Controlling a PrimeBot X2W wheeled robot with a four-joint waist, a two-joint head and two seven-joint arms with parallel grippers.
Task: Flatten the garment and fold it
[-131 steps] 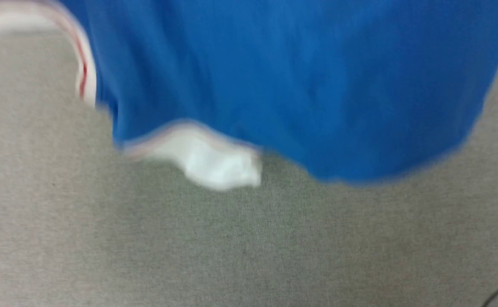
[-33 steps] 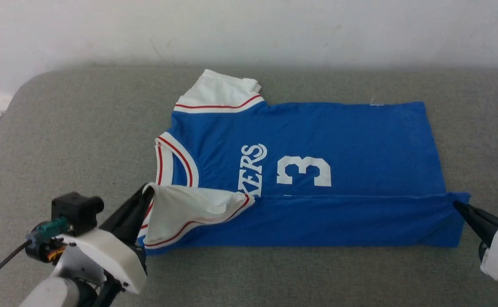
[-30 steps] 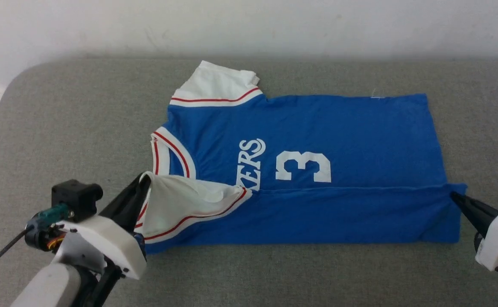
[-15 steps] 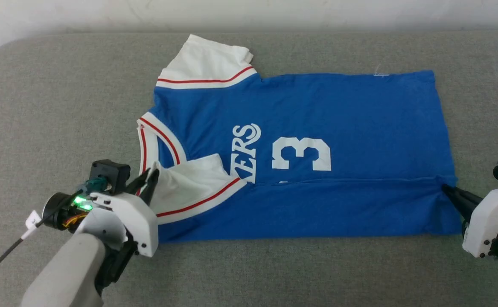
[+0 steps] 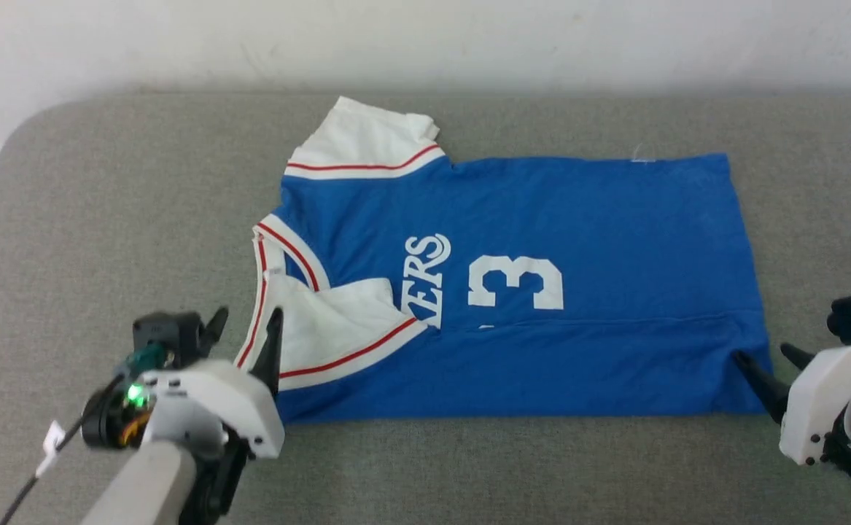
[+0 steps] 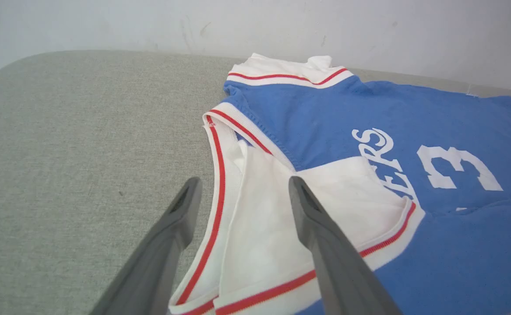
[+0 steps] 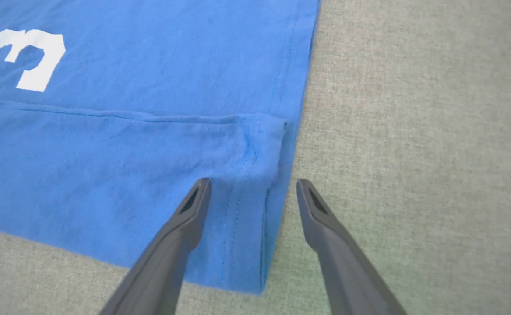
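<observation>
While my left gripper (image 5: pixel 245 328) (image 6: pixel 244 192) hovers with its fingers spread wide, gripping nothing, it straddles the red-striped edge of the near white sleeve (image 5: pixel 323 328). My right gripper (image 5: pixel 764 357) (image 7: pixel 253 188) is spread and empty too, astride the hem corner. Both sit at the ends of the near strip, which lies folded over the body, so I judge the first lengthwise fold laid. The royal-blue jersey T-shirt (image 5: pixel 578 219) lies flat, collar to my left, mid-way across the grey woven padded surface (image 5: pixel 104 219). The far white sleeve (image 5: pixel 363 138) pokes out crumpled. Plenty of bare surface left and near; the pale wall (image 5: pixel 425 36) closes off the far side.
</observation>
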